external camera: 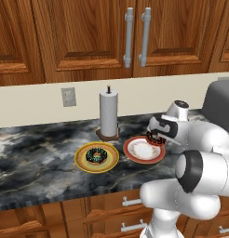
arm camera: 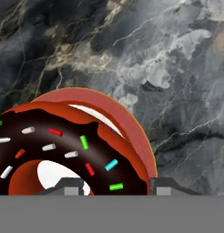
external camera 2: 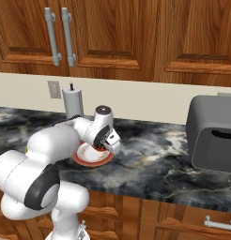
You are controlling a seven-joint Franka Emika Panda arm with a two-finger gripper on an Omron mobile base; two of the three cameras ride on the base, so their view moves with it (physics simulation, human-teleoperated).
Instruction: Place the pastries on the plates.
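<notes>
reddish-orange-sided ring donut [arm camera: 63, 150] with dark chocolate icing and coloured sprinkles (red, green, white, cyan) | clamped in the two-finger gripper [external camera: 156, 137], held over the red-orange-rimmed round plate [external camera: 135, 155] | dark-sided iced donut [external camera: 96, 156] lies on the yellow-rimmed orange-centred plate [external camera: 81, 162] | black marble counter [external camera: 32, 153]

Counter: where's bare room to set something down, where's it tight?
Bare marble left of the yellow plate, and between the red plate and the toaster oven. Crowded mid-counter: the paper towel roll, both plates, and the gripper holding a donut over the red plate.
</notes>
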